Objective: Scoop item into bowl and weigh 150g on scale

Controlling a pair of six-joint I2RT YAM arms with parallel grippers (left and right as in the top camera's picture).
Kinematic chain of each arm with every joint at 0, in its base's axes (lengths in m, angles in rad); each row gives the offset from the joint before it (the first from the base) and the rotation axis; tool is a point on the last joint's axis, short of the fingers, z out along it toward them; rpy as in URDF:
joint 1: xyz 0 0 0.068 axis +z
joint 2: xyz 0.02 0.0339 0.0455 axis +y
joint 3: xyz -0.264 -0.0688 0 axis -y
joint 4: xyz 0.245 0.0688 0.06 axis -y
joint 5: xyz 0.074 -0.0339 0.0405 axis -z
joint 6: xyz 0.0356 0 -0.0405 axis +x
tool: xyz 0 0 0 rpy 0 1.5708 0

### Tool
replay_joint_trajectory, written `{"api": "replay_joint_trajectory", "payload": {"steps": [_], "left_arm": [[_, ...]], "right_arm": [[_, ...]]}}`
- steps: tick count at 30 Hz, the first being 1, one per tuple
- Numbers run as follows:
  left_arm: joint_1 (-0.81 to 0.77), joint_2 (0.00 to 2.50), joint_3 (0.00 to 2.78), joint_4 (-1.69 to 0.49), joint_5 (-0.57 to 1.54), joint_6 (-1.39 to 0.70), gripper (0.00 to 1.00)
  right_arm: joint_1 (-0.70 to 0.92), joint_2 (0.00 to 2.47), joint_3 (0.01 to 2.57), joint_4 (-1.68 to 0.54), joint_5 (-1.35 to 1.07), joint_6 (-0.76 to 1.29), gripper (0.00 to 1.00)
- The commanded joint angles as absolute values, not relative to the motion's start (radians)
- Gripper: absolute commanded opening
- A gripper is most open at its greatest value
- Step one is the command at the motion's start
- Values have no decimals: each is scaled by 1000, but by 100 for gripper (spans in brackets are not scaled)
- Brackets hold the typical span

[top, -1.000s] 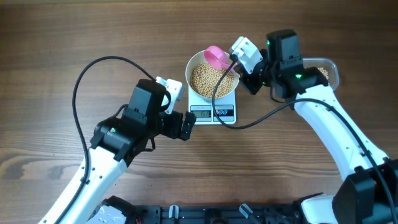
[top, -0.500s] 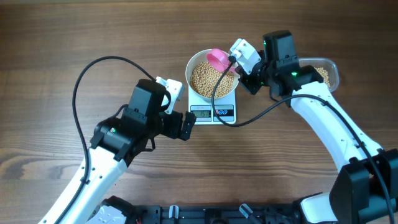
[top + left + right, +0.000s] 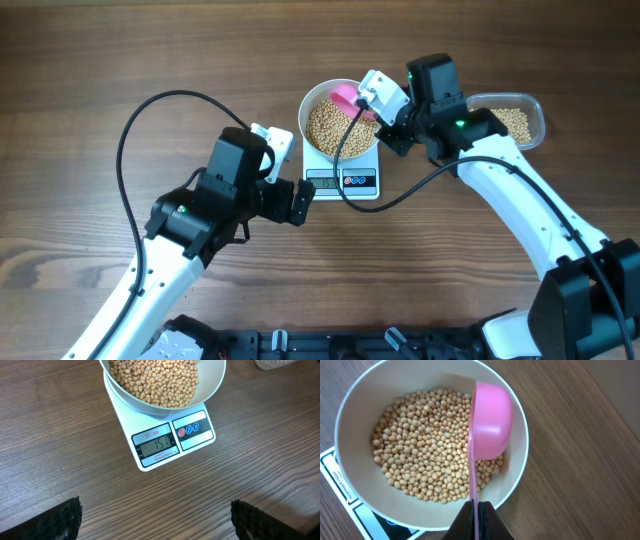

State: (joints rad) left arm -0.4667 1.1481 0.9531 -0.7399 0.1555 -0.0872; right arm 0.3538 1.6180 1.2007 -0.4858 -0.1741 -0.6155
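Right end effector [image 3: 475,512]: pressed together on the thin handle of the pink scoop [image 3: 492,415], pinching it from both sides at the bottom edge of the right wrist view.
Pink scoop: turned on its side above the right part of the bowl [image 3: 350,405], with its rounded back to the right and its open side toward the beans [image 3: 420,465]. Whether anything lies inside it cannot be told.
Bowl: white and round, standing on the platform of the scale [image 3: 165,440] and covering most of it, so that only the front edge shows.
Beans: small, round and tan, heaped across the bottom of the bowl, with the upper wall bare above them.
Scale: white and square, its front panel turned toward the left arm. The grey display [image 3: 156,444] reads 151, and a dark button panel [image 3: 192,428] with round buttons sits just beside it.
Left end effector [image 3: 156,521]: spread wide and holding nothing. Its dark fingertips [image 3: 65,520] show in the lower corners of the left wrist view, over bare surface [image 3: 100,60] near the front of the scale.
Tub [image 3: 541,118]: clear plastic, to the right of the bowl and apart from it, partly hidden by the right arm, holding more of the same beans.
Surface: brown wood grain, carrying the scale and the tub.
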Motion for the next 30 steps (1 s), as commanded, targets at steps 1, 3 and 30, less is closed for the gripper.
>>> {"api": "replay_joint_trajectory", "payload": {"steps": [1, 3, 30], "left_arm": [[-469, 1152, 957, -737, 164, -67, 100], [-469, 1152, 957, -737, 164, -67, 100], [-469, 1152, 957, -738, 164, -67, 100]], "right_arm": [[356, 1633, 1202, -488, -157, -625, 4], [356, 1633, 1202, -488, -156, -627, 4], [396, 1665, 1203, -588, -157, -503, 4]]}}
